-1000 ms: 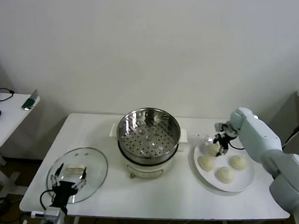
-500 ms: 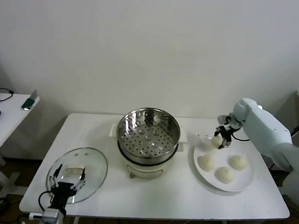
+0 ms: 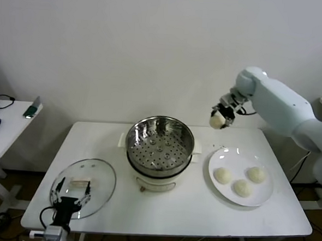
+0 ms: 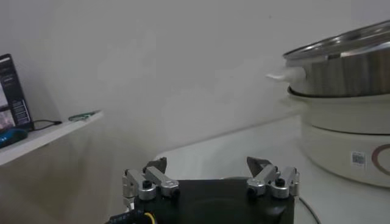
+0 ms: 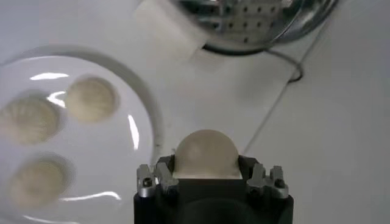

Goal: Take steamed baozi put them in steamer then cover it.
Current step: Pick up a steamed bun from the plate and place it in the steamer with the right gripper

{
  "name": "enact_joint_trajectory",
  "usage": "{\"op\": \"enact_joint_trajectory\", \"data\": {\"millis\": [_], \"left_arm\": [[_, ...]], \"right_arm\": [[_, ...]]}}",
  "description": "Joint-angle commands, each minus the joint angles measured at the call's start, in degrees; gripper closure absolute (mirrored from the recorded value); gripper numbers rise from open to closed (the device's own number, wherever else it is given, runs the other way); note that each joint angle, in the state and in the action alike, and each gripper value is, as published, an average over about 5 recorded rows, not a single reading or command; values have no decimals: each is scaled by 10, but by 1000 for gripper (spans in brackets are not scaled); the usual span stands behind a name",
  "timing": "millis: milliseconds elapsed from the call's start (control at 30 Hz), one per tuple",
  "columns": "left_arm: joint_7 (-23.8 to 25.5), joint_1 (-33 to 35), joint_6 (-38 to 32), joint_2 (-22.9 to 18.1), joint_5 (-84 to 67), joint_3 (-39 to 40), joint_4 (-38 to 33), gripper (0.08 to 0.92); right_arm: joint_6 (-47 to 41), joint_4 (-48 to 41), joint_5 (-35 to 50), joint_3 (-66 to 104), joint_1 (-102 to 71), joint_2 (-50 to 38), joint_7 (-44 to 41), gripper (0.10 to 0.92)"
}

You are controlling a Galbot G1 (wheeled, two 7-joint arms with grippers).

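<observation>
Head view shows the right claw [image 3: 218, 118] raised in the air between the steamer [image 3: 160, 145] and the white plate [image 3: 257, 198], closed on one steamed baozi [image 3: 216, 119]. Three more buns [image 3: 241, 179] lie on that plate at the right of the worktop [image 3: 188, 209]. The steamer stands open mid-worktop, its perforated tray bare.

The soft bun could deform or slip, I judge, if the hold is too tight or too light during the carry; a drop from this height could send it onto the worktop or bouncing off the steamer's rim. Releasing too near the rim could leave it off the tray.

The left claw [image 4: 210, 178] hovers low above the cover [image 3: 83, 187] at the worktop's front left, fingers spread wide and holding nothing.

In the right wrist view the claw's body hides the bun's underside, so how deep the grip sits cannot be made out. The left wrist view cuts off the steamer and shows almost nothing of the cover.
</observation>
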Motion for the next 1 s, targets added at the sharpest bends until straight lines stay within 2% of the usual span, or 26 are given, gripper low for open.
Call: {"op": "enact_joint_trajectory", "data": {"millis": [33, 533, 1000], "left_arm": [[-2, 1, 1, 0, 0, 0, 0, 177], [-2, 10, 1, 11, -14, -15, -4, 177], [-3, 19, 0, 12, -25, -23, -3, 177]], "right_arm": [[88, 38, -44, -44, 69, 68, 14, 338], [161, 73, -238, -4, -33, 155, 67, 330], [159, 48, -295, 5, -102, 168, 81, 330]]}}
